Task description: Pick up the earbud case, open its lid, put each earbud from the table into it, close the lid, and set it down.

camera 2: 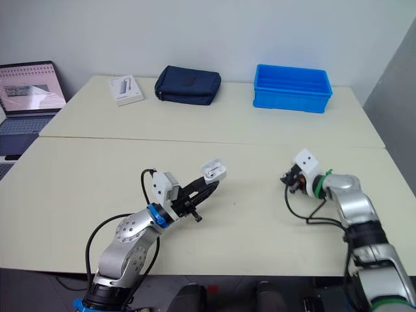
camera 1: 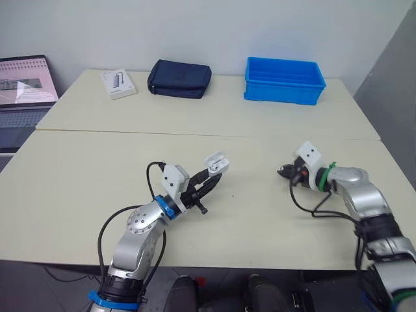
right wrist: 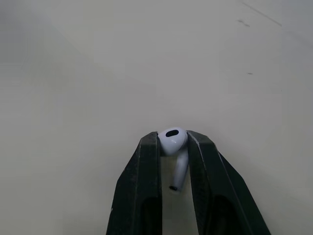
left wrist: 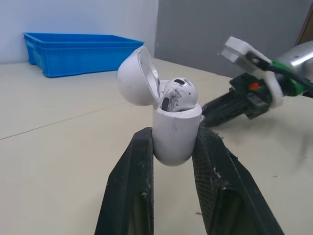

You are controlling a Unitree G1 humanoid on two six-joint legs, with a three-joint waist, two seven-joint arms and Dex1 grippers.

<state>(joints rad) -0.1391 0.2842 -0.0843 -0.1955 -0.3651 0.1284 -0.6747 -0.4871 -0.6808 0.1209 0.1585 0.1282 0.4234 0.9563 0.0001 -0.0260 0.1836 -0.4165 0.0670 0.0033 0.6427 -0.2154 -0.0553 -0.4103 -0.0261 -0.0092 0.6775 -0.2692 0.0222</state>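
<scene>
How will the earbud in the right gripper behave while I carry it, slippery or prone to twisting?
Likely slippery: the earbud is glossy and rounded, pinched only at its head by the right gripper. It may pivot, as its stem hangs free of the pinch. Probably very light, so a gentle grip should do.

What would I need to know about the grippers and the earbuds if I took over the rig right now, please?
Left gripper: shut on the earbud case, held off the table, with the lid open.
Right gripper: shut on the second earbud, apart from the case, off to its right.
Done: case picked up, lid opened, first earbud sitting in the case.
Left: bring the second earbud to the case and seat it, close the lid, set the case down.
</scene>
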